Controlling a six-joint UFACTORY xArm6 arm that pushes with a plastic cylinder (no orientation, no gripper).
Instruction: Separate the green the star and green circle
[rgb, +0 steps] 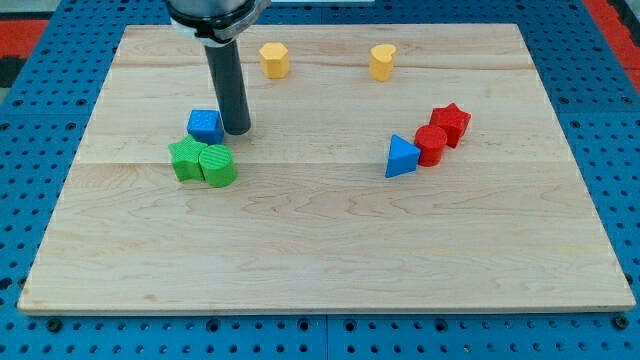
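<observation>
My tip (238, 131), a plain rod with no jaws, stands left of centre just right of the blue cube (205, 125). Below it on the worktop (320, 240), the ridged green star (186, 159) touches the green circle (218, 165).

The green star (185, 159) lies flat on the board, below my tip (238, 131) and toward the view's left of it, its ridged top facing up. The green circle (218, 165), a short cylinder standing on its flat base, sits just below my tip and slightly left. The 2 green blocks touch side by side, the star on the view's left.
</observation>
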